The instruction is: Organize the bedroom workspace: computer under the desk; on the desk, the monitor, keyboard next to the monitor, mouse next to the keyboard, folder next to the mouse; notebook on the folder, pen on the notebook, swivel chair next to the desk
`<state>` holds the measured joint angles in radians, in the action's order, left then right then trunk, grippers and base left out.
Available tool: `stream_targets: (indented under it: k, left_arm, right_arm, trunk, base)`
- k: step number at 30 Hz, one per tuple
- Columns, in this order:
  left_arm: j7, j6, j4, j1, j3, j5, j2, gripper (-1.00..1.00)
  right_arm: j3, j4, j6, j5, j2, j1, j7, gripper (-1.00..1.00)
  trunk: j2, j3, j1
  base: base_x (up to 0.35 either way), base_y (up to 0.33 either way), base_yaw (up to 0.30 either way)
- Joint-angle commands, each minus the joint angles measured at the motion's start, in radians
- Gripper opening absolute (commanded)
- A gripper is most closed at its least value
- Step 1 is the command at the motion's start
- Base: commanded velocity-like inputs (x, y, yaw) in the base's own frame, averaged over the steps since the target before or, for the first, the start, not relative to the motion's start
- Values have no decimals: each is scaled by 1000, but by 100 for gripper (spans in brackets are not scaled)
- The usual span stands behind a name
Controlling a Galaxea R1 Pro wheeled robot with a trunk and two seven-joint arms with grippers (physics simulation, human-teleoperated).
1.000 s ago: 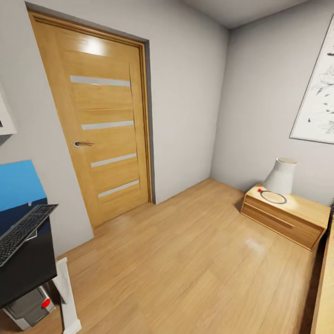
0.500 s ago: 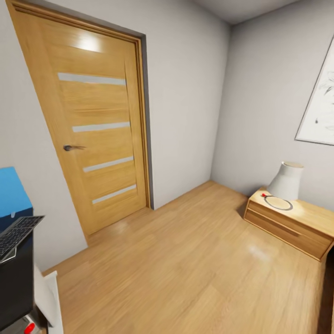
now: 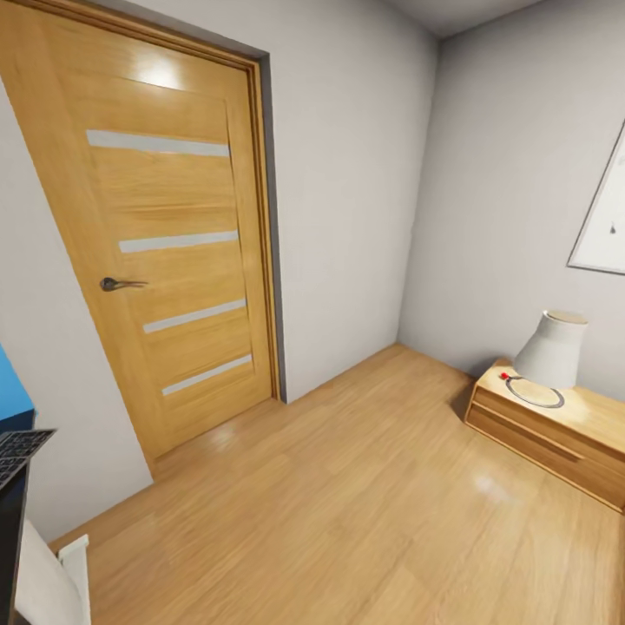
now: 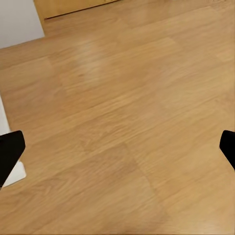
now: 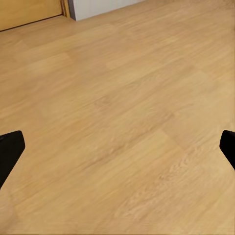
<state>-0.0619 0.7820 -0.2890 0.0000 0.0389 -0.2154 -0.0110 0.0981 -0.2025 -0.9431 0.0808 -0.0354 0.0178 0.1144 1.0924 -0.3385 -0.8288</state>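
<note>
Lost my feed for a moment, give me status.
Both grippers, left and right, open, empty over bare floor. Keyboard corner on desk at left edge. Nothing blocking.

The camera has moved forward; the keyboard [image 3: 16, 451] nears the frame edge.

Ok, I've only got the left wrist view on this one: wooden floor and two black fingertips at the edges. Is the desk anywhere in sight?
Observer: Just barely. In the head view a corner of the keyboard lies on the black desk at the far left edge.
Operator: What is straight ahead?
Observer: A closed wooden door with a metal handle.
Operator: And to the right?
Observer: A low wooden cabinet against the wall, with a white lamp standing on it.
</note>
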Motion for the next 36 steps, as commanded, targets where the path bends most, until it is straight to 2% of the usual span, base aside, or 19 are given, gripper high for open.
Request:
stream_targets:
  k: [1, 30, 36]
  left_arm:
    - [-7, 2, -1, 0, 4, -1, 0, 100]
    - [-7, 0, -1, 0, 5, -1, 0, 100]
    - [-7, 0, 10, 0, 6, -1, 0, 100]
  right_arm:
    - [3, 1, -2, 8, 0, 1, 10, 100]
    - [4, 6, 4, 8, -3, 1, 7, 100]
    - [4, 5, 4, 8, -4, 1, 8, 100]
  trunk:
    - [1, -1, -1]
    - [1, -1, -1]
    - [1, -1, -1]
  base:
    - [330, 0, 0]
    - [330, 0, 1]
    - [331, 0, 149]
